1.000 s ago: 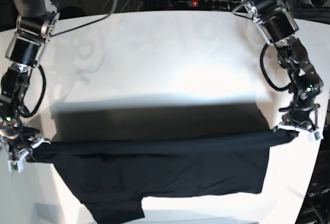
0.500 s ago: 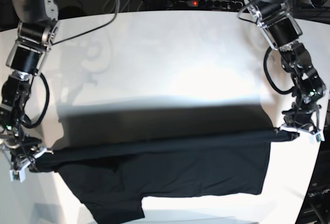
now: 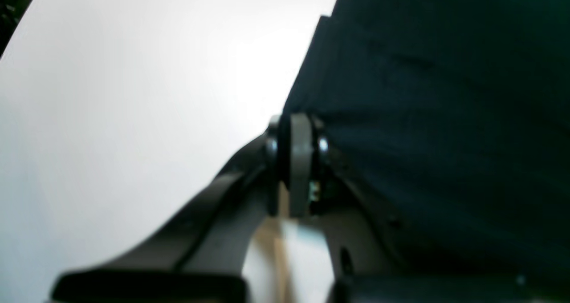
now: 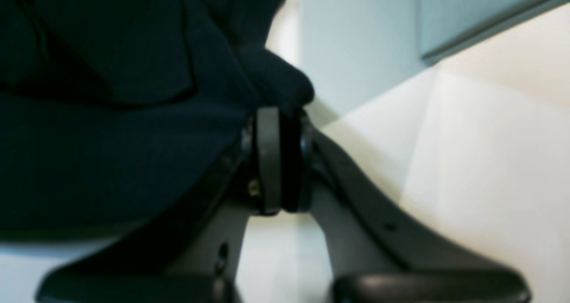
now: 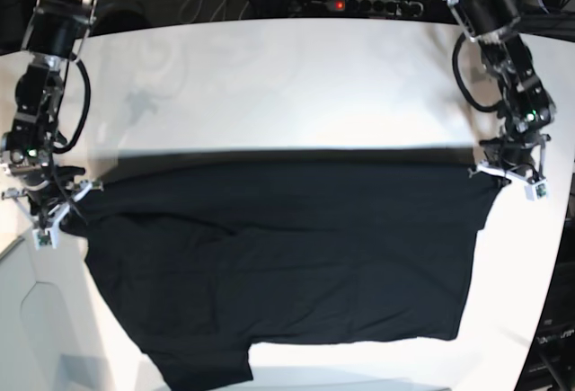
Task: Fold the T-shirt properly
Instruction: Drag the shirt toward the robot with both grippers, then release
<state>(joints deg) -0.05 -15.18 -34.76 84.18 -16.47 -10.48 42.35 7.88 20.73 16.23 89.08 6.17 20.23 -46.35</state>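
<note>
The base view looks down from above onto the white table (image 5: 287, 85), taking in both arms. Each wrist view sits close behind its own gripper, aimed along the fingers at the T-shirt (image 5: 287, 256) edge; all three views share that cloth and the table.

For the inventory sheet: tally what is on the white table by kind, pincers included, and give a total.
Black T-shirt: 1
Pincers shut on the T-shirt: 2, the left pincer and the right pincer
White table: 1
Total: 4
</note>
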